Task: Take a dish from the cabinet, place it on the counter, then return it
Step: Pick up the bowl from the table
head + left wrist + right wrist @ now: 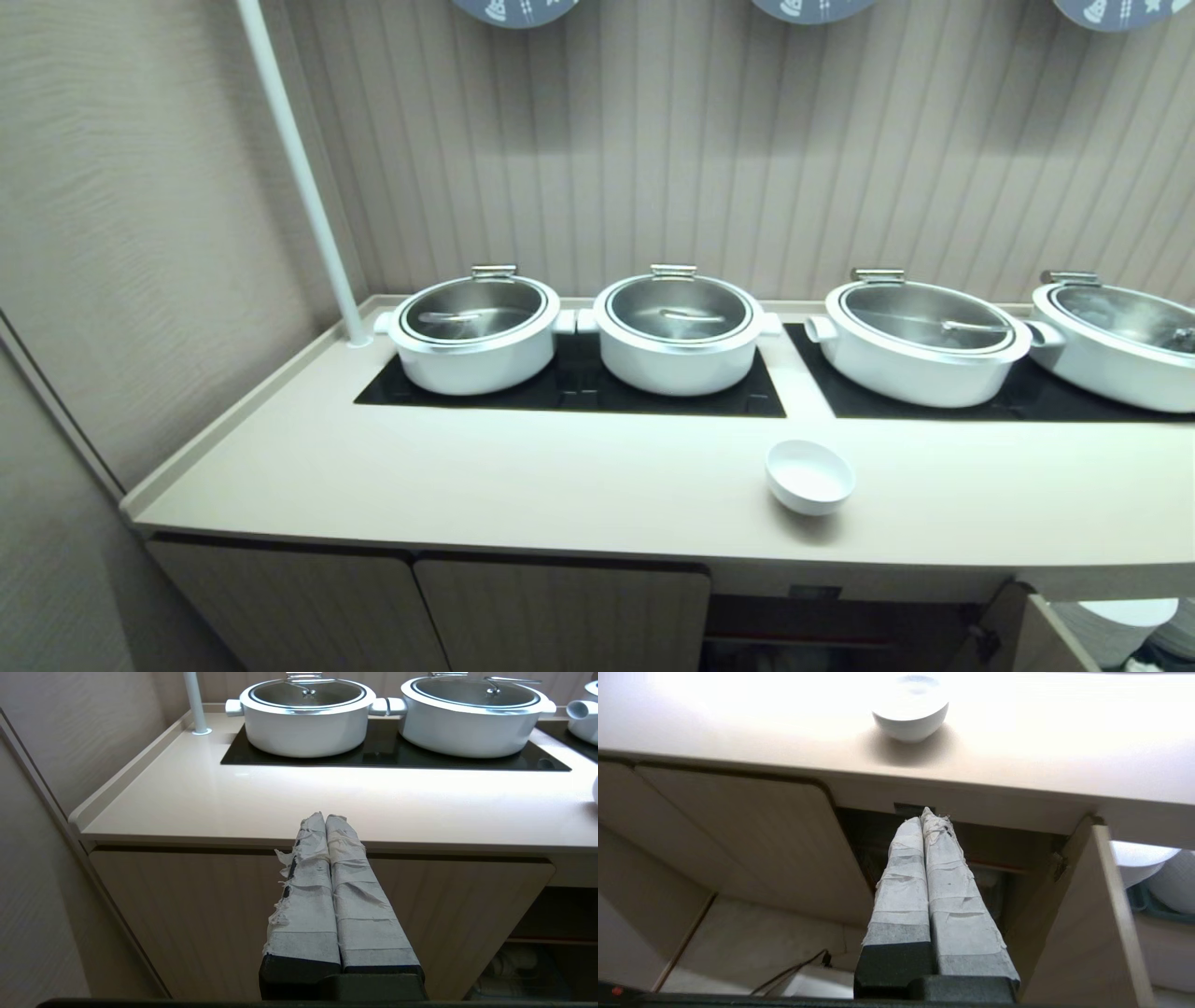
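Dish near counter front edge

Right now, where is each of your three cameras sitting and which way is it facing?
Head: high, looking down at the counter, the bowl and four lidded pots; no arm shows.
Left wrist: below counter height, facing a closed cabinet door; shut left gripper shows.
Right wrist: low, tilted up at the open cabinet; shut right gripper shows.
Shared: head and right wrist both show the bowl.
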Robot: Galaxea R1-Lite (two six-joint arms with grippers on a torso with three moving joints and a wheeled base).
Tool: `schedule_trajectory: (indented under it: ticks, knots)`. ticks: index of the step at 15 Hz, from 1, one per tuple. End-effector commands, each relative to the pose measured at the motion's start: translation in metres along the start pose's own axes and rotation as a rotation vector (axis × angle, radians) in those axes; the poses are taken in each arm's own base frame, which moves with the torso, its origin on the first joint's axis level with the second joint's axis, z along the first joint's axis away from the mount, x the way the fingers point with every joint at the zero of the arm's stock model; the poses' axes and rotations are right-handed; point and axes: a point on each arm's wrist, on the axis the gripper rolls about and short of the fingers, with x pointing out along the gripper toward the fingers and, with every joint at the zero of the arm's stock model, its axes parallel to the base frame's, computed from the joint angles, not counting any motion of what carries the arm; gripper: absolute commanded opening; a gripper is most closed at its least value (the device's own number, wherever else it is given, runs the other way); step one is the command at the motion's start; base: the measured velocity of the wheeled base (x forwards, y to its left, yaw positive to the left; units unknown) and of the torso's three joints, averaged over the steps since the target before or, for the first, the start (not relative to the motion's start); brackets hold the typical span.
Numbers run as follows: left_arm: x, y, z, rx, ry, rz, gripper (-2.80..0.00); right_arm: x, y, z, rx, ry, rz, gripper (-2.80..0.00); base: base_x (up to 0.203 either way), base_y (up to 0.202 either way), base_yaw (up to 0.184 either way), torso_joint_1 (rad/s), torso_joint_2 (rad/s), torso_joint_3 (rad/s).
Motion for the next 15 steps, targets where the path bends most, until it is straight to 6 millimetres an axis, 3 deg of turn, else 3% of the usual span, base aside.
schedule_trajectory:
  ticks: [1, 4, 10, 15]
  knots:
    - [0.0, 0.0, 0.0, -0.001, -0.001, -0.001, -2.8, -0.019, 0.001, -0.008, -0.02, -0.152, -0.026, -2.8, 0.0, 0.0, 0.0, 0.0, 0.0, 0.0]
    - [0.0, 0.0, 0.0, -0.001, 0.001, 0.0, -2.8, -0.022, -0.003, -0.014, -0.013, -0.148, -0.203, -2.8, 0.0, 0.0, 0.0, 0.0, 0.0, 0.0]
    - [0.0, 0.0, 0.0, -0.001, -0.001, -0.001, -2.8, -0.041, 0.001, -0.034, -0.03, -0.272, -0.208, -2.8, 0.0, 0.0, 0.0, 0.0, 0.0, 0.0]
    - [0.0, 0.0, 0.0, -0.001, -0.001, -0.001, -2.8, -0.042, 0.001, -0.036, -0.055, -0.28, -0.207, -2.8, 0.0, 0.0, 0.0, 0.0, 0.0, 0.0]
